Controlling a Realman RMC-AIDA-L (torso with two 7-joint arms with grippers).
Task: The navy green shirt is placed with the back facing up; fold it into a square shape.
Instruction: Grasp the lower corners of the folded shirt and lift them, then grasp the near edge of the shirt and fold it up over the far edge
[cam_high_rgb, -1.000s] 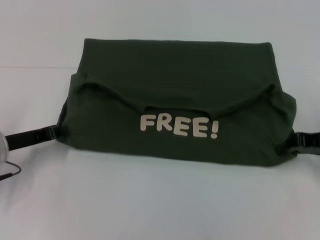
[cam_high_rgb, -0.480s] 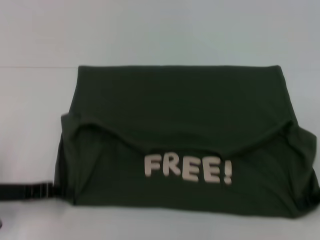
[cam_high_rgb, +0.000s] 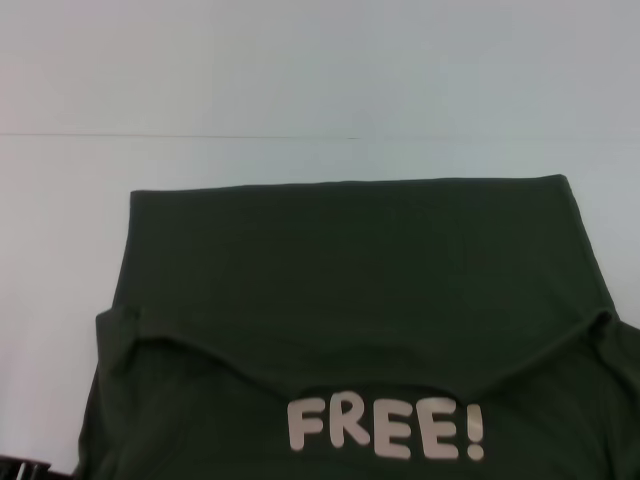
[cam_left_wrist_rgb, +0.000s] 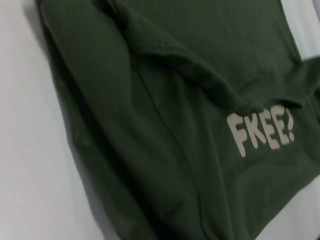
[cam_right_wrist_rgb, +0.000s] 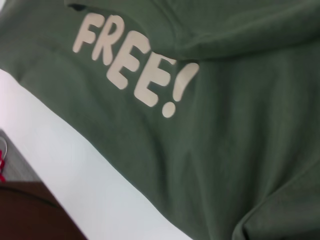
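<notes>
White surface (cam_high_rgb: 320, 90) with a pale wall behind it, nothing else on it but the navy green shirt (cam_high_rgb: 350, 280). Over the last second the shirt slid toward the robot: its far fold edge sat high in the head view, now it's mid-frame and the "FREE!" lettering (cam_high_rgb: 385, 428) is at the bottom edge.

You've got the shirt part-folded, a plain back panel lying over the printed side, the neckline curve just above the letters. Both sleeves look tucked in at the sides.

Left claw: only a dark sliver at the bottom-left corner, beside the shirt's near left hem. Can't tell whether it's gripping. Right claw: not visible in any view; it was at the right hem a second ago.

My read: you're dragging the bundle closer for the next fold. Still a wide rectangle, not square.
</notes>
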